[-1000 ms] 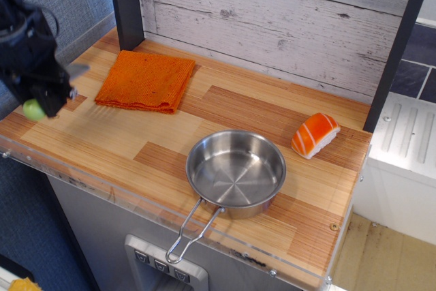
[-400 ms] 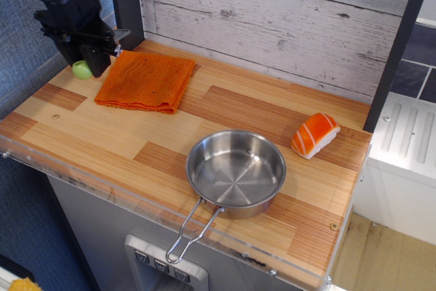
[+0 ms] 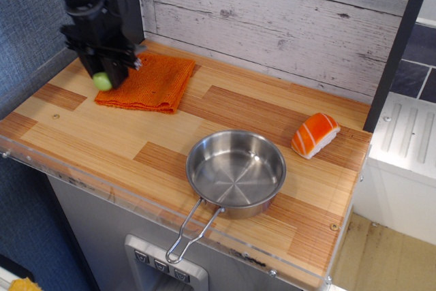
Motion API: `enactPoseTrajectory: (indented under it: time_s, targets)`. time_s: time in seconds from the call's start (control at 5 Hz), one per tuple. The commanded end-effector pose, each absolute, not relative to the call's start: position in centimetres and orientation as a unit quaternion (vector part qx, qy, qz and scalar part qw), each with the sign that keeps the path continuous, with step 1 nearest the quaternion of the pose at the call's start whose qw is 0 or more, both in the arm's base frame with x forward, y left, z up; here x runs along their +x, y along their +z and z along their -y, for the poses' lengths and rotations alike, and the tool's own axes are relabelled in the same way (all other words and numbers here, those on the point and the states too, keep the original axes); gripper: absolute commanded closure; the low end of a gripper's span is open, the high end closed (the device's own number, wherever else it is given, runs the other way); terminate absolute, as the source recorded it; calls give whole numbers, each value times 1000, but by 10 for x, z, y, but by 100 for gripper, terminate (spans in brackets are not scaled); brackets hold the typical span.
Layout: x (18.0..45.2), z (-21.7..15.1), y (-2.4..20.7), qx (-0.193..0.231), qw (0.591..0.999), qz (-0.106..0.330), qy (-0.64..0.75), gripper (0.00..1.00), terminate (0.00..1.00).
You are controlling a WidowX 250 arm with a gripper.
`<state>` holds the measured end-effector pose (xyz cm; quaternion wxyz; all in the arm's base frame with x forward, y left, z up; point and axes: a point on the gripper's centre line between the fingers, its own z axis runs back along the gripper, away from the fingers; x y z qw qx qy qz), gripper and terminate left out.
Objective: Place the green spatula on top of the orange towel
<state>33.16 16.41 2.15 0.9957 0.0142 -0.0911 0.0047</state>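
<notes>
1. Observation.image view: gripper hangs over the left part of the orange towel, fingers clamped on the green spatula; only the handle end and part of the grey blade show.
2. Step, I'd say: carry stage, nearly at drop-off.
3. Next: shift a bit right toward towel's middle, lower, then let go.

Wood counter — towel, pan, sushi.
</notes>
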Motion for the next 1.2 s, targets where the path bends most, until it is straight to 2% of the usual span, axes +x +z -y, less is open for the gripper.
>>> enactPoseTrajectory:
  time_s: [0.0, 0.4, 0.6, 1.0]
  targets:
    - [342, -155, 30, 28, 993, 110, 27, 0, 0]
    - [335, -156, 37, 34, 992, 112, 39, 0, 0]
    - [329, -160, 51, 38, 990, 125, 49, 0, 0]
    - [313, -164, 109, 38, 981, 181, 62, 0, 0]
